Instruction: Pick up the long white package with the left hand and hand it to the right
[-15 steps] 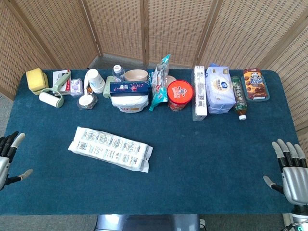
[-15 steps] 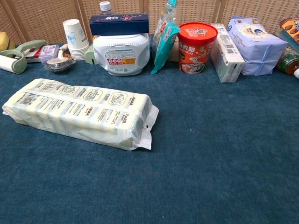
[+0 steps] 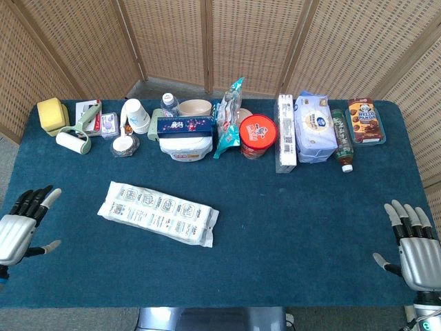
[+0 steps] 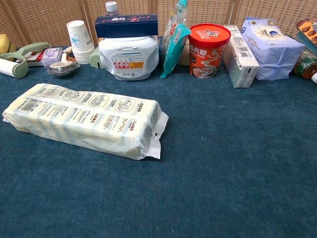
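The long white package is seen lying flat on the desk, left of centre and angled toward the front edge, untouched by either hand. The left robot hand is held over the front-left corner, fingers spread wide and holding nothing. The right robot hand is poised at the front-right corner, likewise spread and holding nothing. Along the back edge a red noodle cup, paper cups and a bottle are lined up among other goods.
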Tool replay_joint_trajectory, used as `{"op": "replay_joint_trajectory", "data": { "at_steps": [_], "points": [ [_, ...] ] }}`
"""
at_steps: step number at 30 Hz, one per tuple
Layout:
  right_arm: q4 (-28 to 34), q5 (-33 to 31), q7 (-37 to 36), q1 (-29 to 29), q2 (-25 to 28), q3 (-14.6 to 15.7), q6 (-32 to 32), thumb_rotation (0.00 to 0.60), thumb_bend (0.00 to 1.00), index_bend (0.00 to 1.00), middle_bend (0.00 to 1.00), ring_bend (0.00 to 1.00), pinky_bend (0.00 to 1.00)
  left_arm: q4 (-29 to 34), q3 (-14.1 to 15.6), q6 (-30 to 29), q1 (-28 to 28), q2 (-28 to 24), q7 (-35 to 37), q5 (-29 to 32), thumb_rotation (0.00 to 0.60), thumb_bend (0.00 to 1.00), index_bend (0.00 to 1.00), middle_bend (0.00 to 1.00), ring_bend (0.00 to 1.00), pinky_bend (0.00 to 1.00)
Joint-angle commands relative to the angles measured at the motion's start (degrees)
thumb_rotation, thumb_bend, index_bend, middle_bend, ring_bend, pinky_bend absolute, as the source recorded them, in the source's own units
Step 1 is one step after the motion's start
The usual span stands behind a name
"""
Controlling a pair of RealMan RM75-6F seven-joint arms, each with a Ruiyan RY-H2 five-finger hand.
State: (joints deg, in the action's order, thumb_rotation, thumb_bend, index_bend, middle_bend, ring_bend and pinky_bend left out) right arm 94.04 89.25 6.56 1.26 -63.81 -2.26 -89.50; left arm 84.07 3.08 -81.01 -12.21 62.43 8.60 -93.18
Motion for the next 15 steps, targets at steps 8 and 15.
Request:
{"op": "replay_joint_trajectory", "data": {
  "at_steps": [8, 15],
  "points": [
    [0.44, -0.53, -0.64, 0.04, 0.47, -0.07, 0.59, 0.6, 0.0, 0.0, 0.0, 0.0, 0.0, 7.25, -4.36, 20.05, -12.76, 1.52, -9.84, 5.08, 0.6, 0.0, 0.0, 0.0, 0.0, 0.0],
    [0.56, -1.19, -2.91, 0.15, 1.36, -0.29, 1.22, 0.6, 0.0, 0.0, 0.0, 0.0, 0.0, 7.01, -7.64, 26.43, -17.58, 7.09, -19.27, 11.95, 0.6, 0.0, 0.0, 0.0, 0.0, 0.0]
  ]
}}
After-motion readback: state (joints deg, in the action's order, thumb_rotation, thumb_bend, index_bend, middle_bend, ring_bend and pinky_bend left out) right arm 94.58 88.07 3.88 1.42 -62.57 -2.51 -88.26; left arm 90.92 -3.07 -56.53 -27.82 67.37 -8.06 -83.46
